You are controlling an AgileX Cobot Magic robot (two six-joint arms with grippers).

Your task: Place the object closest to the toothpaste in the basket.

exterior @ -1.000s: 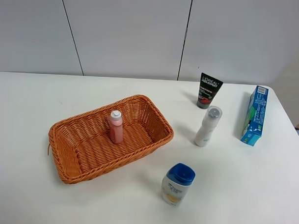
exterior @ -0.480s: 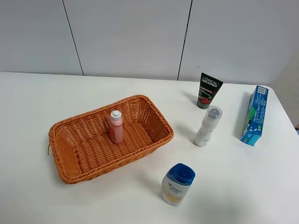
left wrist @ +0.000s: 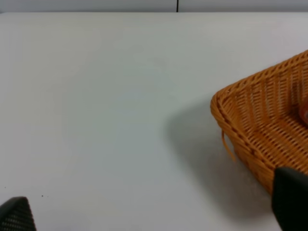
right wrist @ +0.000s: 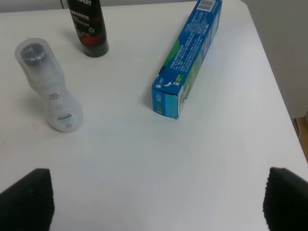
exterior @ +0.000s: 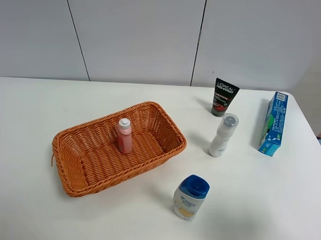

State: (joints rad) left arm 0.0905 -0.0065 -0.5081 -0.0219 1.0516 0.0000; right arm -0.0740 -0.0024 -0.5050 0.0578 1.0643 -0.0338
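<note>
Nothing moved; black tube reads "L'OREAL".

Near the front edge of the white table, right of middle: a squat white bottle with a blue cap, upright, yellow patch on its label, well apart from everything else. Toward the back edge, right of middle: a black tube, standing on its cap, white lettering and a red mark on the front. Left of the table's middle, inside the basket: a small pink bottle, upright, pale cap. Behind the back edge: a grey panelled wall with dark seams.
</note>
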